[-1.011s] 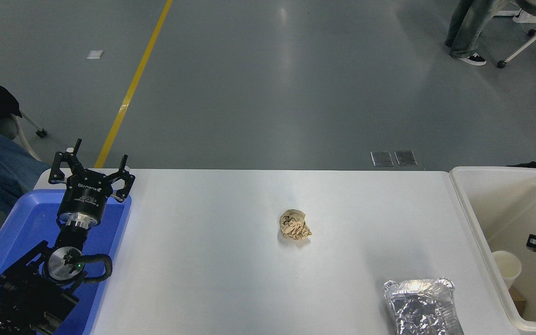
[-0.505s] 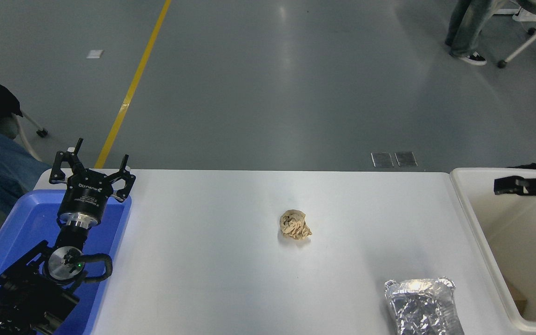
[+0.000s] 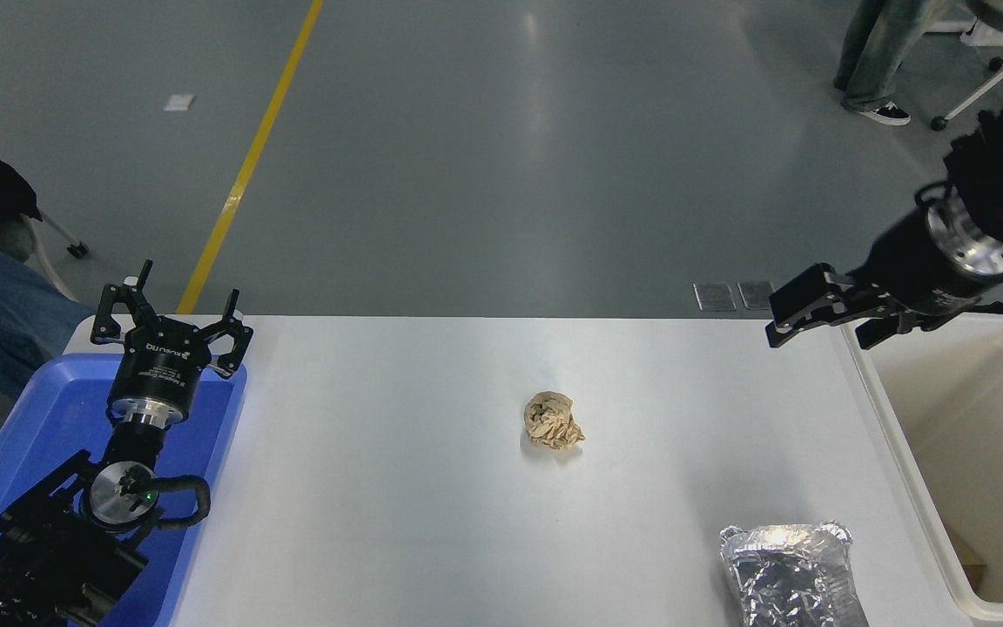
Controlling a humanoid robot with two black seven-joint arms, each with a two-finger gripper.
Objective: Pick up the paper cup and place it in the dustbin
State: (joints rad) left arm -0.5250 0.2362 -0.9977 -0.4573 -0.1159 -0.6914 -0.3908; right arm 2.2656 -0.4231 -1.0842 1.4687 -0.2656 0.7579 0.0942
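Right end effector [image 3: 802, 318], fingers spread and empty, hangs over the dustbin [image 3: 885, 409] rim's far-left corner.

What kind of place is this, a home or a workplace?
Probably a lab or workshop: a bare grey floor with a yellow line, a white table, and wheeled chairs.

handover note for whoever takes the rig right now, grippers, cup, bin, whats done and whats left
Right gripper: raised by the bin's far left corner, holding nothing; open.
Left gripper: open, parked over the blue tray.
Cup: not visible anywhere on the table; the bin's visible part shows none, its right side is cut off.
Done: cup likely binned, unconfirmed.
Left: confirm, park the right arm.
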